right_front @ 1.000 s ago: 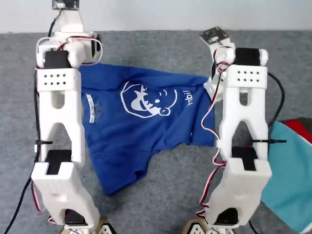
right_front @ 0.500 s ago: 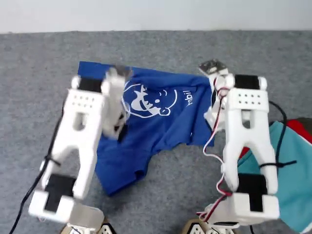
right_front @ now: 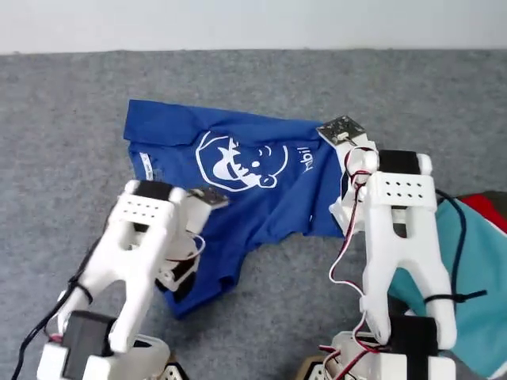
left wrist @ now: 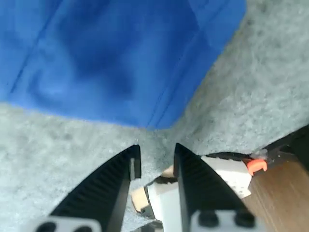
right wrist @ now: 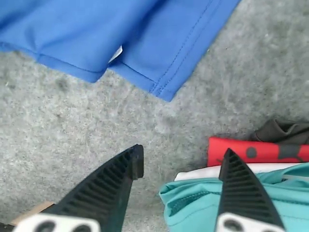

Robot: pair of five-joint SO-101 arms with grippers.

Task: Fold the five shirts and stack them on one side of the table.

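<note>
Shirt [right_front: 238, 207] on table [right_front: 71, 103]; shirt pile [right_front: 483, 277] at its right.

Left gripper [left wrist: 156, 148] partly open, right gripper [right wrist: 182, 151] spread wide.

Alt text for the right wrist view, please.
The right gripper, jaws open, hangs over grey table near the hem of a blue shirt. By one jaw lies a teal shirt with red cloth next to it.
</note>
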